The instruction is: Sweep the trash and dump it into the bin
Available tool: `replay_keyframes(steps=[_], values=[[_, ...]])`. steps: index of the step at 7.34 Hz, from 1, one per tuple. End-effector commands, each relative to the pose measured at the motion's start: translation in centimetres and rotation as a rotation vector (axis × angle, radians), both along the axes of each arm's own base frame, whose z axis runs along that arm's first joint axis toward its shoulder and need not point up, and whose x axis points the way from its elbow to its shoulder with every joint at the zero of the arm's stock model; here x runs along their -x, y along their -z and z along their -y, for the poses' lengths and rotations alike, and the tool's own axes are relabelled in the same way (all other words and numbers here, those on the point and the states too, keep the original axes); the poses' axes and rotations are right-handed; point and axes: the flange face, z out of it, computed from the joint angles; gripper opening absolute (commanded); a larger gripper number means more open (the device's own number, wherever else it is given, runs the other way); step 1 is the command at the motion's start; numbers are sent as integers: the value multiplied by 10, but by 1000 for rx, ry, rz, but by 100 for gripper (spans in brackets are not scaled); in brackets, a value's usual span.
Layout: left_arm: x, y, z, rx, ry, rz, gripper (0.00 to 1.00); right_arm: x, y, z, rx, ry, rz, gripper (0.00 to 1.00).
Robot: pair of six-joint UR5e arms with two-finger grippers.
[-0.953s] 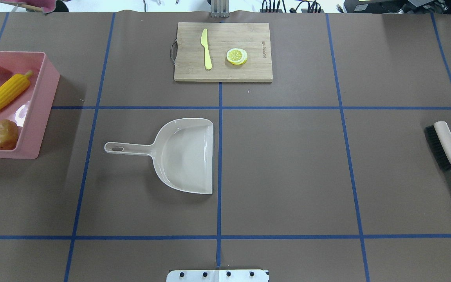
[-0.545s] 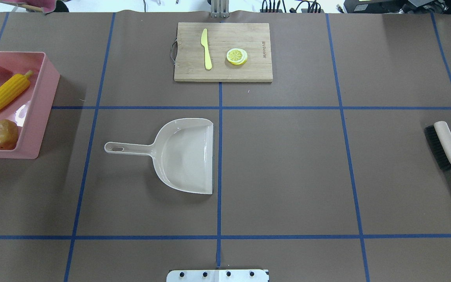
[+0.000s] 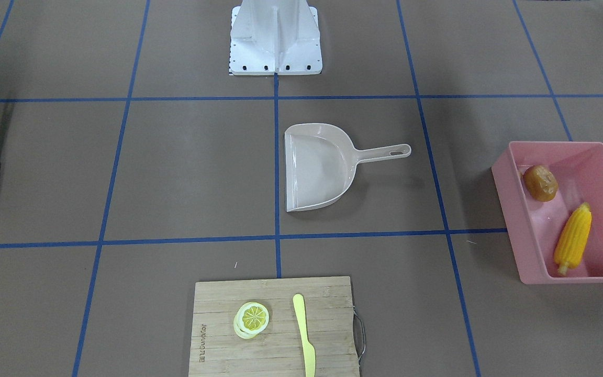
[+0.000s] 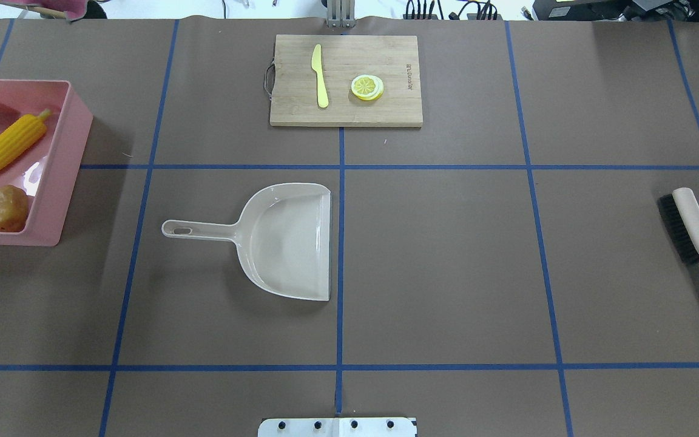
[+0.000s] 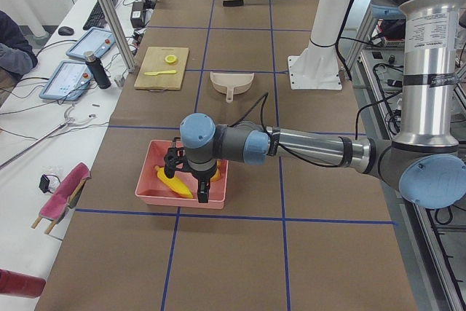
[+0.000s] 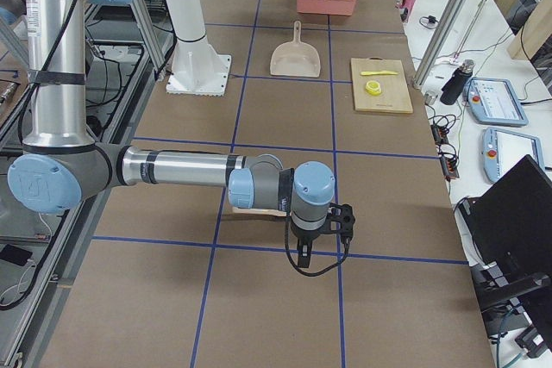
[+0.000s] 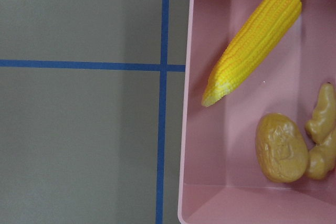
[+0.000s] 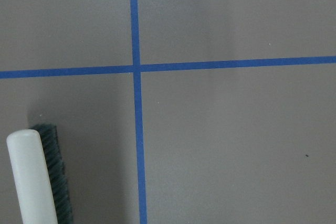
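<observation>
Nothing had shifted on the surface (image 4: 446, 273) since the overhead picture taken a moment earlier: every item lay in the same place. All three pieces of trash were in the bin (image 4: 73, 152), which stood at my left end of the surface. The corn cob (image 4: 6, 147) lay diagonally, the potato (image 4: 7, 208) sat in a corner, and the ginger root (image 7: 321, 140) was touching the potato, visible only in the left wrist view. The dustpan (image 4: 289, 243) lay empty near the centre. The brush (image 4: 686, 227) lay at my right end, well apart from the dustpan. I judged the sweep and dump complete. My left pincer (image 5: 188, 183) hung over the bin and my right pincer (image 6: 319, 252) hung near the brush. Only the side views showed them, so I could not tell how far either was parted, but both held nothing. Hazards from this state were as follows. A low or sideways retreat of the left arm could catch the bin wall and drag or tip the bin, spilling the trash back out. A descent of the right arm could strike the brush and push it off the edge. The cutting board (image 4: 386, 109), knife (image 4: 320, 76) and lemon slice (image 4: 366, 87) were not trash and required no contact.
</observation>
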Motion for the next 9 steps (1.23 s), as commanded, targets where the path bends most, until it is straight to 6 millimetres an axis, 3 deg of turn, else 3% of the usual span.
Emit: replay_keyframes(steps=[1,2,7,9], values=[[8,-10,-9,22,16,34,99,1,0,0,0,1,0,100],[20,-9,-15,20,42,31,99,0,0,0,0,0,0,100],[34,-13,-21,24,73,28,99,0,0,0,1,-1,-1,100],[35,1,-21,-8,72,25,99,1,0,0,4,-3,0,100]])
